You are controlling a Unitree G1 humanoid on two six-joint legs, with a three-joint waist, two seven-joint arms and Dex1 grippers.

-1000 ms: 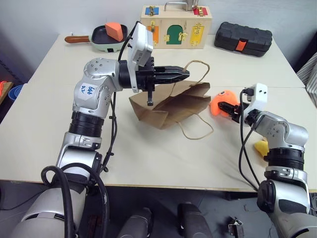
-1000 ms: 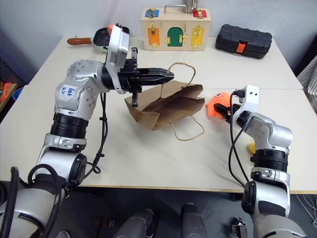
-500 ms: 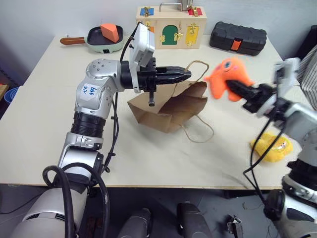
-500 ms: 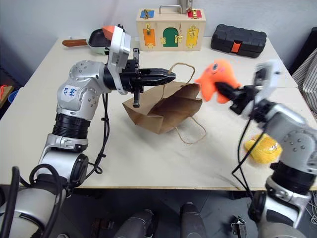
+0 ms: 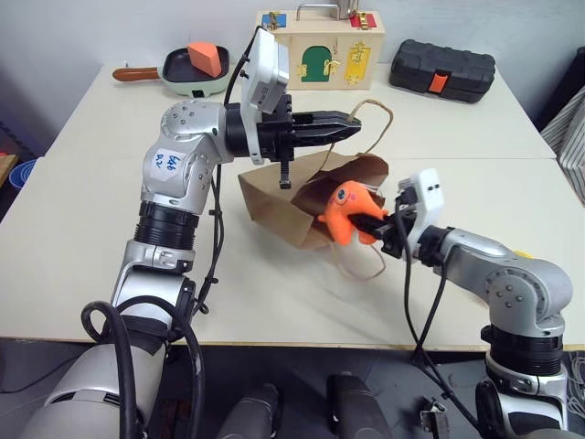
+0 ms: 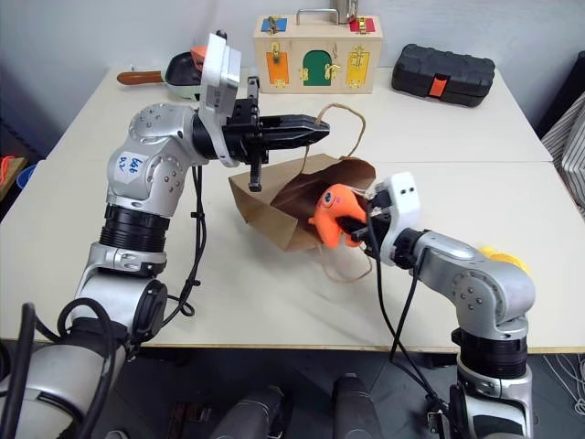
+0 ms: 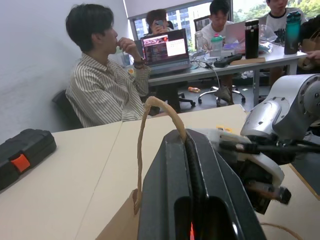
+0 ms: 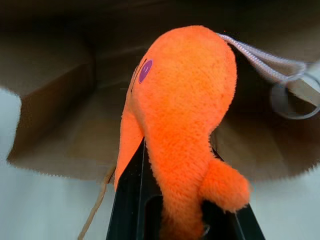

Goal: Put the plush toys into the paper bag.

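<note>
Orange plush toy point(image 5: 343, 208) in right end effector point(image 5: 382, 224)

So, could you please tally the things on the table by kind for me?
plush toys: 2, the orange toy and the yellow toy
bag: 1
box: 1
case: 1
pan: 1
block: 1
total: 7

right claw point(image 5: 388, 222): swung in from the counter's right side to the paper bag point(image 5: 274, 197) mouth
orange plush toy point(image 5: 345, 208): lifted off counter, now at bag opening
</note>
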